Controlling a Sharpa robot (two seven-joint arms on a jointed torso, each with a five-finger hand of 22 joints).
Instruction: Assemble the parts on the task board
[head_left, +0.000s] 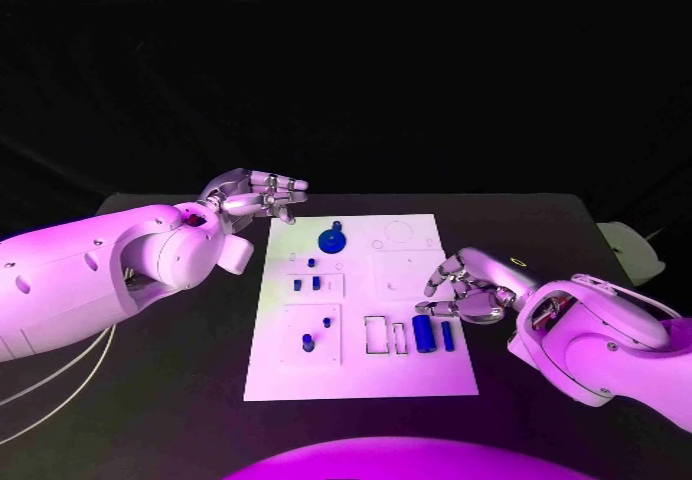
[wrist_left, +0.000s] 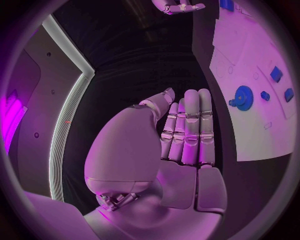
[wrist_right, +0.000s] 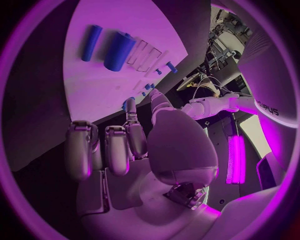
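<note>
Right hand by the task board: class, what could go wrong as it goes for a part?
1. The right hand hovers beside the thick blue cylinder and the thin blue rod, which lie close together; its fingers might knock one while taking the other.
2. Either round part could roll off the task board.

The white robot body at the right edge bears dark letters. They read roughly "UPUS"; the start is cut off.

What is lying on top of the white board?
On the task board lie small blue parts: a round gear, a thick cylinder, a thin rod and little pegs. Neither hand covers the parts.
</note>
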